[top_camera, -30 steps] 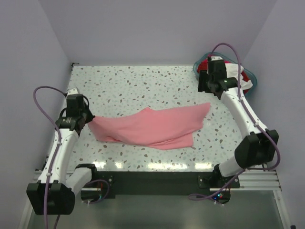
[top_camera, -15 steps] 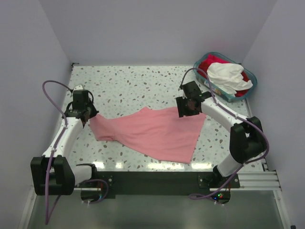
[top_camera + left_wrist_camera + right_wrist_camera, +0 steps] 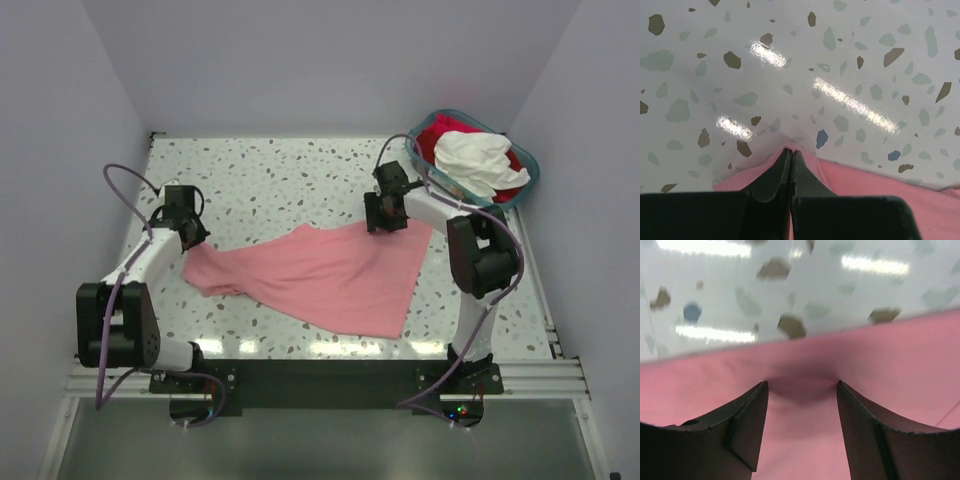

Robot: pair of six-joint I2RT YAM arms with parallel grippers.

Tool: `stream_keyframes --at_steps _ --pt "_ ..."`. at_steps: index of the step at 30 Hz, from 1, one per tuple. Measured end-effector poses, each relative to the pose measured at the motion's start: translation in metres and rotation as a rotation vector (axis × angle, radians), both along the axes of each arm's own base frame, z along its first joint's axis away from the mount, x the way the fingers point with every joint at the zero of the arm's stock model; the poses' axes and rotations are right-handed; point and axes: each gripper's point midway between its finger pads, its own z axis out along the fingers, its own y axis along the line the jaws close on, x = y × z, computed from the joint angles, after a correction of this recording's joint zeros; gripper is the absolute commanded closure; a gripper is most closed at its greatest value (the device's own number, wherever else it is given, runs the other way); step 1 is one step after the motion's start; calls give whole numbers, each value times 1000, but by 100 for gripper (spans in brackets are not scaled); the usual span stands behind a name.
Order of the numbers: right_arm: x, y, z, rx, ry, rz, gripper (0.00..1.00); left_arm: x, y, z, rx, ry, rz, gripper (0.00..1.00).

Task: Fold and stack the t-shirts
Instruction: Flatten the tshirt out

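Ops: status? Where's the salmon-pink t-shirt [image 3: 330,275]?

Eng: On the speckled table [image 3: 280,175], roughly centre, between the two arms. It's spread out in one wide sheet and not folded. The left end narrows to a corner. The right side drops to a point toward the near edge.

Ops: left gripper [image 3: 791,151]?

Eng: Clamped on the shirt's left corner. In the wrist view the jaws are fully together and pink cloth comes out from under the tips on both sides. Bare table ahead of them.

Ops: right gripper [image 3: 802,385]?

Eng: Fingers spread, nothing pinched. It sits over the shirt's far right edge with the tips down at the cloth, just inside that edge. The cloth between the fingers is dimpled and in dark shadow. Can't tell how hard it presses. Bare table starts right beyond the edge.

Ops: other shirts?

Eng: A white t-shirt [image 3: 475,155] is bunched on top of a red t-shirt [image 3: 432,135] in the teal basket [image 3: 534,172], at the far right corner of the table. The basket is near the right arm and clear of the pink one.
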Motion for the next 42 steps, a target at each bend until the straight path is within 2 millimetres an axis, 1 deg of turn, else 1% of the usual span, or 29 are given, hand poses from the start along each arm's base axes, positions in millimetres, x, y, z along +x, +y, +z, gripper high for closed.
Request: stream_keyframes --at_steps 2,4,7,8,9,10,11,13,14,15,17,18,21,23,26,28,29,32,36,39,42 --pt "29 -6 1 1 -37 -35 38 11 2 -8 4 25 8 100" --pt "60 -14 1 -2 -69 -70 37 28 3 -13 2 33 14 99" --pt "103 -23 5 -8 -127 -107 34 56 4 -16 -4 26 22 91" --pt "112 -25 7 -8 -142 -112 34 66 4 -15 -5 18 24 89" --pt "121 -26 10 -9 -155 -117 34 74 5 -13 -6 8 25 82" --pt "128 -27 14 -10 -171 -119 33 82 5 -10 -4 -7 25 78" --pt "132 -27 17 -9 -181 -117 33 87 6 -5 -3 -24 25 75" --pt "132 -22 27 6 -192 -101 33 96 8 8 5 -65 30 66" --pt "129 -20 31 11 -194 -94 33 99 10 15 6 -89 34 62" --pt "122 -17 36 21 -196 -84 33 100 13 20 10 -104 43 51" --pt "96 -10 42 40 -170 -57 34 96 19 30 19 -129 60 43" --pt "84 -6 46 55 -167 -43 34 92 22 34 23 -147 71 43" --pt "31 13 56 101 -129 21 35 67 29 37 26 -169 105 43" --pt "0 31 60 124 -112 76 36 46 32 29 21 -165 132 43" --pt "-39 52 58 157 -74 144 38 17 38 10 18 -128 175 42" --pt "-62 57 50 172 -34 164 39 3 41 -2 16 -97 195 42" --pt "-70 55 45 171 -14 159 39 -1 42 -6 16 -84 200 41" --pt "-86 40 28 149 44 124 39 -7 43 -12 15 -64 205 41" --pt "-95 19 10 134 95 57 39 -8 43 -11 15 -62 204 40" --pt "-92 -7 0 145 121 -51 39 -14 42 -12 16 -63 204 39" --pt "-76 -32 -1 173 105 -173 37 -20 41 -17 13 -50 202 42"
